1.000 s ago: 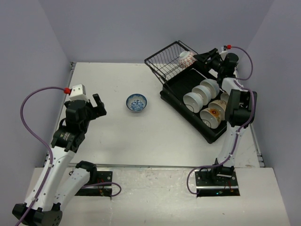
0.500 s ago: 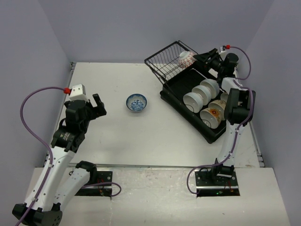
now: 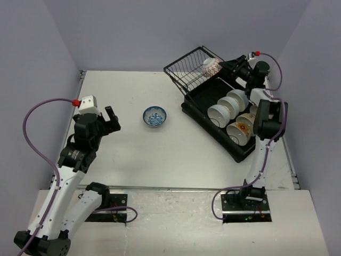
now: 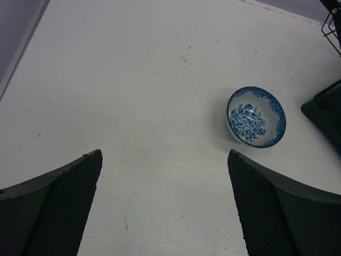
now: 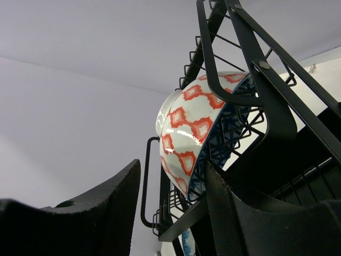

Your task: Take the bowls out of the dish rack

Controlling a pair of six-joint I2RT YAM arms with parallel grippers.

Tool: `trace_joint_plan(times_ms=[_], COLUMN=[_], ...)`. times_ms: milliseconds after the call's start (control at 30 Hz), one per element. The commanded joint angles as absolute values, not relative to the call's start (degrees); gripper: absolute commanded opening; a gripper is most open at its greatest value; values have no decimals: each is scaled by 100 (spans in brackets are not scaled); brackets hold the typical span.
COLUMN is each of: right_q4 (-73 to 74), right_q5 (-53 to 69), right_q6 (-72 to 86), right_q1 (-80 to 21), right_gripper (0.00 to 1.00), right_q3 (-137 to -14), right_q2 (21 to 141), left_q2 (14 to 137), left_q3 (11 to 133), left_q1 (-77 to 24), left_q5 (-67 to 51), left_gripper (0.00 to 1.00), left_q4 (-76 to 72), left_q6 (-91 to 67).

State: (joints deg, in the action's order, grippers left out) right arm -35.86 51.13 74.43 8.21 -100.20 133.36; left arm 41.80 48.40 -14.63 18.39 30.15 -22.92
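Observation:
A red-patterned bowl (image 3: 210, 66) stands on edge in the tilted wire basket (image 3: 186, 69) of the black dish rack (image 3: 198, 118). My right gripper (image 3: 228, 66) is open at that bowl. In the right wrist view the bowl's (image 5: 192, 128) lower rim sits between the two fingers, the left one clear of it, the right one in front of the basket bars (image 5: 266, 96). Several white and cream bowls (image 3: 218, 114) stand in the tray. A blue-patterned bowl (image 3: 154, 117) rests upright on the table. My left gripper (image 3: 111, 120) hangs wide open and empty, left of it (image 4: 256, 116).
The rack fills the table's right side up to the right wall, its corner (image 4: 326, 109) just beyond the blue bowl. Grey walls close in the table on three sides. Bare white tabletop (image 3: 133, 154) spreads between the arms.
My right gripper has edged slightly closer to the red-patterned bowl and its jaws have narrowed a little. The left arm and the bowls have not moved.

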Motion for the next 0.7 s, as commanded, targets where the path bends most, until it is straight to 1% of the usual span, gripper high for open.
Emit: trace_joint_plan(times_ms=[0, 300, 667], right_q4=[-4104, -4131, -4657], right_q5=[5352, 5396, 5686], right_q6=[7734, 7848, 8419], right_q1=[826, 835, 835], right_gripper=[52, 51, 49], right_q3=[-10301, -10415, -10793], right_q2=[13430, 13605, 13991], left_q2=[4113, 4104, 4104], left_q3=[4834, 4825, 4843], left_q1=[-1406, -1406, -1406], left_q5=[1784, 1784, 1775], left_gripper=[100, 100, 100], left_q4=[2795, 2786, 2786], left_q6=[-2145, -2145, -2145])
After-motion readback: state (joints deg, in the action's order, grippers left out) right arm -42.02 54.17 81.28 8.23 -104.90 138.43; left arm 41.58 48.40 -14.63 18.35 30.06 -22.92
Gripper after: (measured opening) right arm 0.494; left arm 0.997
